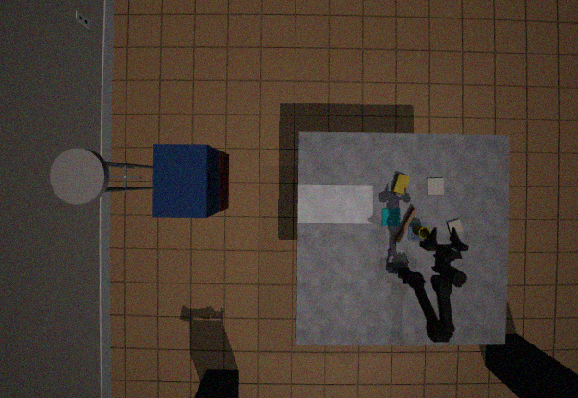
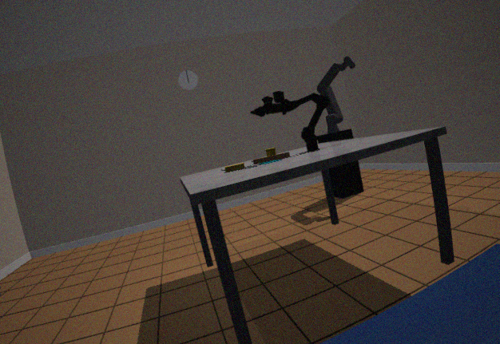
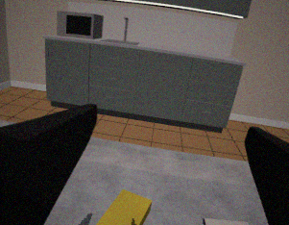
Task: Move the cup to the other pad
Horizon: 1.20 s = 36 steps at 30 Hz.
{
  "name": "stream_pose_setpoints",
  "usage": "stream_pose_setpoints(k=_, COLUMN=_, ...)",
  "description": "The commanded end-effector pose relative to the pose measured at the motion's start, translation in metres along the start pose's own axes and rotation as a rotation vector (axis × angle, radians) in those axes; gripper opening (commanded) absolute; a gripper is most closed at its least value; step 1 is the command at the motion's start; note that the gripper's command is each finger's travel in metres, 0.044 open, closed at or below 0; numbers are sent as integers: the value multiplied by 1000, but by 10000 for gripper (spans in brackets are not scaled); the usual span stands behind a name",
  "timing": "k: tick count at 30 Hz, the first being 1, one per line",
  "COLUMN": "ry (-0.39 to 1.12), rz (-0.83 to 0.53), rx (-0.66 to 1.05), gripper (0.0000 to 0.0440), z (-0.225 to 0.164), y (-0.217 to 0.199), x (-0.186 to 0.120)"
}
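Note:
The small yellow cup (image 1: 424, 232) (image 2: 270, 152) stands upright on the dim blue pad (image 1: 411, 235), near the pad's right side in the top view. The marbles inside it are too small and dark to make out. The other pad (image 1: 391, 216) (image 2: 269, 162) is teal, with nothing standing on it. My gripper (image 1: 443, 233) (image 2: 251, 112) (image 3: 172, 123) is wide open and empty, held level high above the table. In the top view it appears just right of the cup. The cup is not in the wrist view.
A long brown bar (image 1: 404, 223) (image 2: 260, 159) stands between the two pads. A yellow block (image 1: 401, 183) (image 2: 234, 167) (image 3: 125, 209) lies beyond the teal pad. Two pale blocks lie to the right, one farther off (image 1: 435, 186) and one near the gripper (image 1: 455, 224).

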State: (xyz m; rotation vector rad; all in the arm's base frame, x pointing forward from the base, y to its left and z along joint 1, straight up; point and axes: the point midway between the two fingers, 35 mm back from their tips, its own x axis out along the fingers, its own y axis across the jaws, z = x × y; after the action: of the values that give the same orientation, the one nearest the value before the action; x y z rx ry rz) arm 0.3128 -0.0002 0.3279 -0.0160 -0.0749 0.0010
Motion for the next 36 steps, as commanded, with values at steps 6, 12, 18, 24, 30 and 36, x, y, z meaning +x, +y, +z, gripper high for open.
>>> stream_pose_setpoints(k=6, ry=52, rz=-6, rx=37, gripper=243, z=-8, y=2, x=-2)
stream_pose_setpoints(k=12, ry=124, rz=2, rx=80, gripper=86, z=-17, y=7, x=-3)
stream_pose_setpoints(k=18, ry=211, rz=25, rx=127, gripper=69, z=-26, y=17, x=-3)
stream_pose_setpoints(k=24, ry=296, rz=46, rx=178, gripper=113, z=-31, y=27, x=-3)
stream_pose_setpoints(k=30, ry=387, rz=57, rx=225, gripper=119, z=-37, y=36, x=-3)
stream_pose_setpoints(k=36, ry=484, rz=58, rx=265, gripper=109, z=-44, y=43, x=-5)
